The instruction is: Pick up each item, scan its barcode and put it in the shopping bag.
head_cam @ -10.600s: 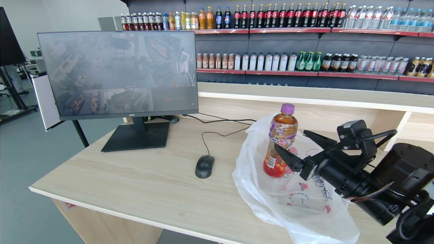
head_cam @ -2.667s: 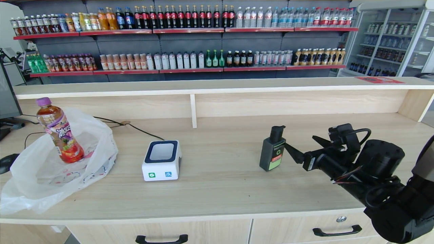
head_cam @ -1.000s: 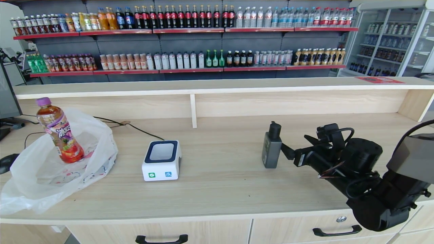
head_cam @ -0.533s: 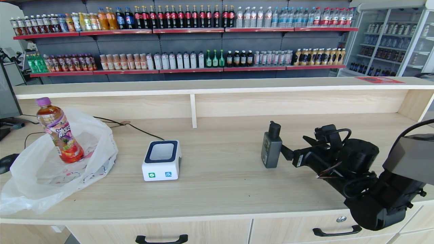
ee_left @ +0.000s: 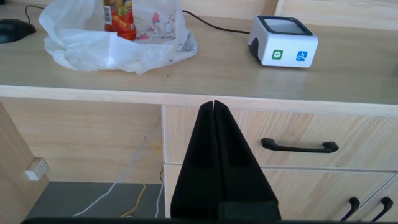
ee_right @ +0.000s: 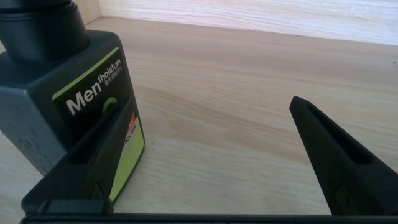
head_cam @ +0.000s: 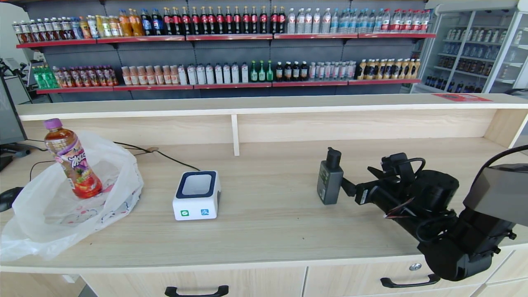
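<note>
Right gripper [head_cam: 355, 175] has fingers spread, one maybe touching the grey bottle [head_cam: 330, 181], open worktop [head_cam: 264, 214] all round; left gripper [ee_left: 213, 109] fingers clenched below its edge.

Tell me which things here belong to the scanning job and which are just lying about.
Job: green-labelled dark grey pump bottle; white box scanner; white plastic shopping bag; purple-capped orange drink bottle; right gripper.
Lying about: black computer mouse; shelved drinks.

Dark bottle [ee_right: 62, 118]: you'll find white lettering on its dark face, above a green label panel.
Scanner [head_cam: 197, 198]: you see two small square signs on its front, one green, one blue.
Juice bottle [head_cam: 72, 160]: slanted white lettering on the wrap.
</note>
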